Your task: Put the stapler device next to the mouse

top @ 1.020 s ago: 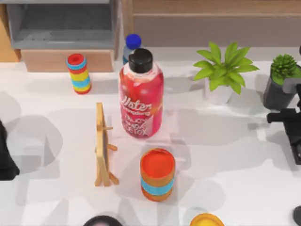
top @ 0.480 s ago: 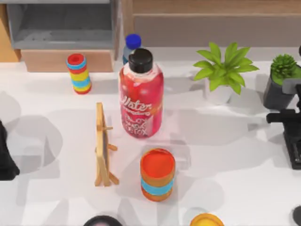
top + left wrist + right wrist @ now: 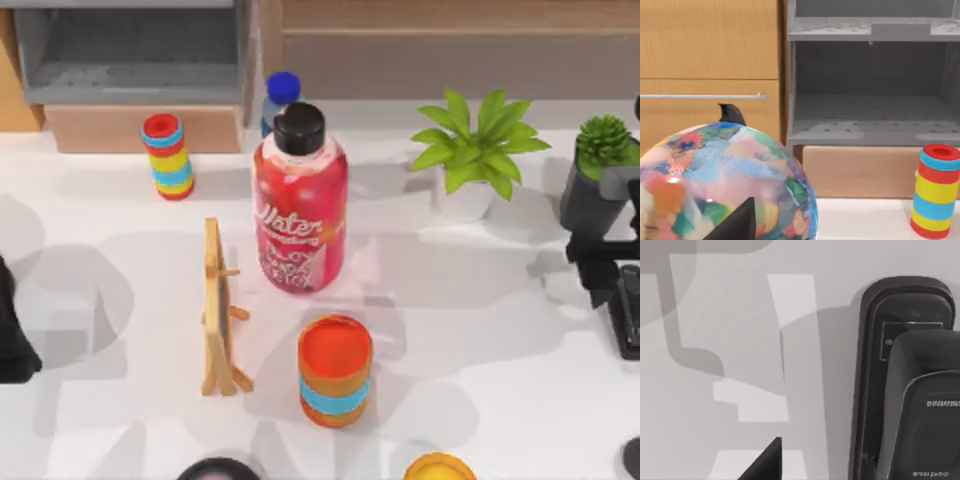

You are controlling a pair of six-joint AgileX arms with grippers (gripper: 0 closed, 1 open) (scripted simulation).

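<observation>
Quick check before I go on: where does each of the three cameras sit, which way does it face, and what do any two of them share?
Top view: above the table, looking down; right arm over the stapler at the right edge.
Left wrist view: faces a globe and the grey shelf; one left gripper fingertip shows in front of the globe.
Right wrist view: looks down on the stapler; one fingertip of the right gripper shows.
Shared: the striped stack.

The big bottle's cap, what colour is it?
Black. The cap sits on the big red bottle, clearest in the top view.
</observation>
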